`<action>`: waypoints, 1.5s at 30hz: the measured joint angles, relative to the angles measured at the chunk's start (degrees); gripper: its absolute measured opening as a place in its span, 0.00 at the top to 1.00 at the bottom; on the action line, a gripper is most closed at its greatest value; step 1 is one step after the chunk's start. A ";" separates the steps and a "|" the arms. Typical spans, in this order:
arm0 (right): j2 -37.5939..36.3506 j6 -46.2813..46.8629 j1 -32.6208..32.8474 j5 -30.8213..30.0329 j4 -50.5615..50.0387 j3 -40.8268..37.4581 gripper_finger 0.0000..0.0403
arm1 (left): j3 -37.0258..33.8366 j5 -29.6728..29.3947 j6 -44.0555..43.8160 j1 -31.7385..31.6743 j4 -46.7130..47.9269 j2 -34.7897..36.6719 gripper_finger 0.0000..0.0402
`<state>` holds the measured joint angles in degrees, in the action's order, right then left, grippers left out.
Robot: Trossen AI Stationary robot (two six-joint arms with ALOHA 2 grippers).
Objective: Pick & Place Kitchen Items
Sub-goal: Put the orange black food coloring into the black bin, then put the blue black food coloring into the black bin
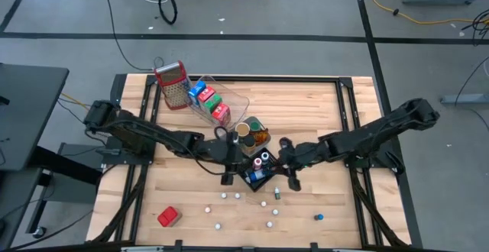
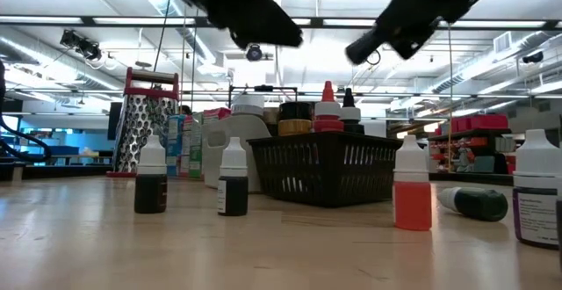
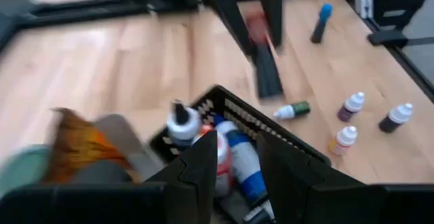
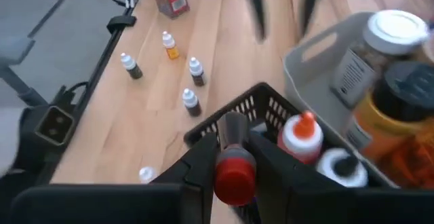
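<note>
A black mesh basket point(image 1: 258, 172) with several small dropper bottles stands at the table's middle; it also shows in the low view point(image 2: 323, 169). My left gripper point(image 3: 236, 166) is open and empty, hovering at the basket's left side over its bottles. My right gripper point(image 4: 234, 159) is at the basket's right side, shut on a red-capped bottle point(image 4: 234, 176). A grey tray point(image 1: 246, 132) with jars stands just beyond the basket. Several little bottles point(image 1: 263, 204) stand loose toward the near edge, and a dark green one point(image 2: 474, 204) lies on its side. My right gripper pinches the bottle between its two fingers at the red cap point(image 4: 234, 180). The rest of the bottle shows beyond the fingertips. It hangs clear above the table beside the basket, as the left wrist view point(image 3: 258, 28) also shows.
A clear tray point(image 1: 214, 103) with red, blue and green cartons and a metal grater point(image 1: 173, 84) stand at the far left. A red carton point(image 1: 168, 216) lies near the front left. A blue-capped bottle point(image 1: 318, 217) lies near the front right.
</note>
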<state>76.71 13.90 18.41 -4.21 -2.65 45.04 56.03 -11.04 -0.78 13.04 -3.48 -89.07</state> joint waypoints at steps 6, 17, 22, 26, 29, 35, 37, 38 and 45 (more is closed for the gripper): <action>8.48 -3.11 -0.16 0.02 8.67 0.00 0.78 | 0.04 -5.54 -0.02 -0.09 4.46 5.41 0.71; 16.11 -4.25 -2.30 0.22 6.07 0.00 0.78 | -0.02 -4.43 -3.26 0.27 8.08 5.50 0.71; 16.11 -5.44 -3.02 -5.87 4.46 -0.01 0.78 | -0.02 -4.36 -3.37 0.52 8.90 5.50 0.71; 16.11 -5.30 -3.49 -6.82 1.30 -0.02 0.78 | -0.02 -4.36 -3.64 0.52 9.42 5.50 0.71; 16.11 -4.73 -3.50 -6.22 0.48 -0.02 0.77 | -0.02 -4.36 -3.72 0.52 9.74 5.50 0.71; 16.11 -6.49 -3.48 -5.62 0.84 -0.04 0.71 | -0.02 -4.34 -4.36 0.55 10.13 5.50 0.71; 16.11 -7.29 -3.48 -5.39 1.54 -0.04 0.67 | -0.02 -4.36 -4.58 0.52 10.30 5.50 0.71; 16.11 -7.35 -3.46 -5.33 1.99 -0.04 0.65 | -0.02 -4.36 -4.62 0.52 10.47 5.50 0.71; 13.95 -8.95 -3.39 -3.04 2.88 -0.07 0.55 | -0.02 -4.36 -4.63 0.52 10.52 5.50 0.71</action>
<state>90.66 4.95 15.03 -7.25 0.23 44.97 56.01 -15.40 -5.41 13.56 7.04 -83.57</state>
